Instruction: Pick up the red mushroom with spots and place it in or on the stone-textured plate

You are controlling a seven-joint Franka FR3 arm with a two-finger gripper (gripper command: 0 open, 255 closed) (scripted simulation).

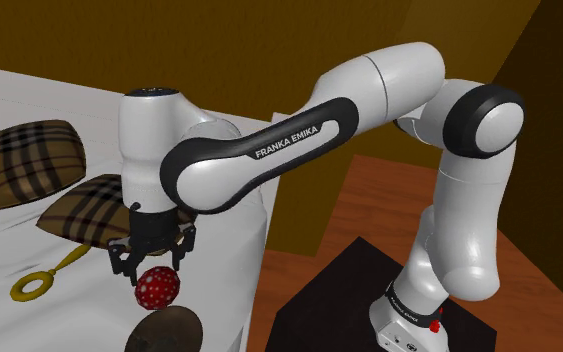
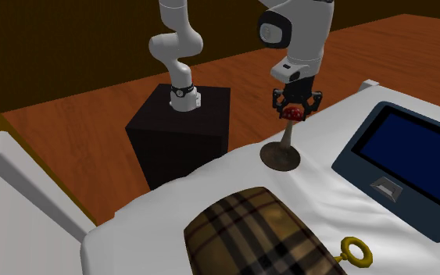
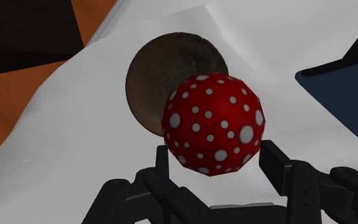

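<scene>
The end effector [image 3: 215, 151] is closest. Its two black fingers [image 3: 161, 160] are partly closed, one on each side of the mushroom [image 3: 213, 124]. They pinch the red spotted cap near its top, so most of the cap sticks out past the tips. It looks held, but not by much.

The mushroom is up in the air, just over the brown plate [image 3: 152, 83]. The plate lies flat on the white bed [image 3: 75, 140], close to the bed's edge.

I think the mushroom is small and light. The cap is round and looks smooth, so it could slip out of a shallow pinch. The best place to hold it is the widest part of the cap. The stem looks thin, so I would not squeeze or bump it. It is also tall, so the mushroom may tip over when it is let go.

The wrist view shows that the cap sits over one side of the plate, not its middle. The second exterior view adds the pale stem [image 2: 287, 134], which hangs down to the plate. I cannot tell if it touches. The shoulder view shows a gap between cap and plate.

Farther off on the bed are a checked pillow [image 2: 257, 234], a yellow ring [image 2: 356, 251] and a flat blue panel [image 2: 413, 160]. Past the bed are the black stand [image 2: 183, 129] and the wooden floor [image 2: 93, 109].
</scene>
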